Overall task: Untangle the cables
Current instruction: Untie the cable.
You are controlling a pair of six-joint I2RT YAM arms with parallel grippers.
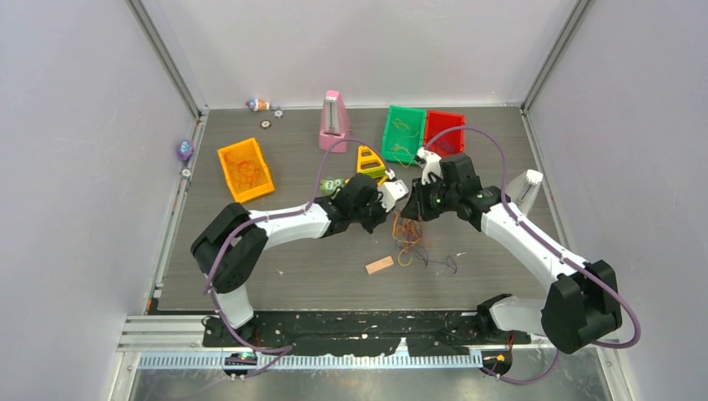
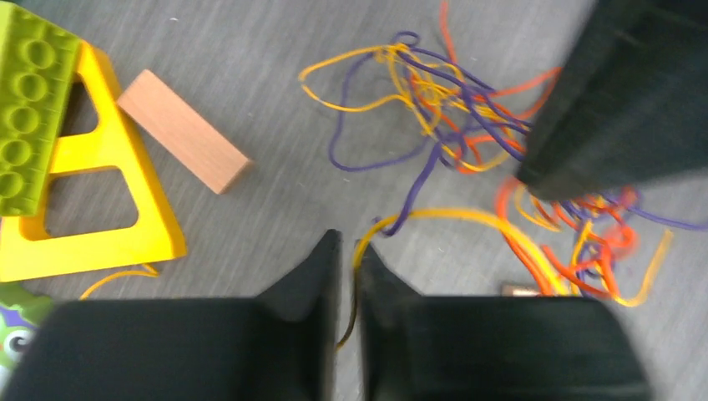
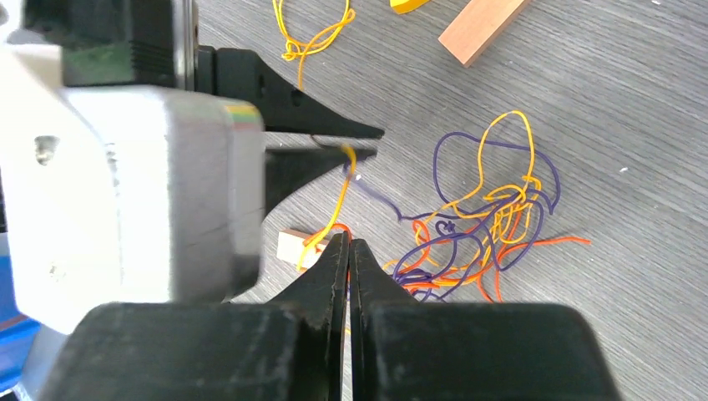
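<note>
Now both jaws pinch strands of the cables (image 2: 467,117), left on yellow, right on orange-red

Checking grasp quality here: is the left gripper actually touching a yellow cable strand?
Touching. In the right wrist view, the left gripper has its fingertips pinched on a yellow cable strand that hangs from between them; the left wrist view shows that strand entering its nearly closed jaws.
</note>
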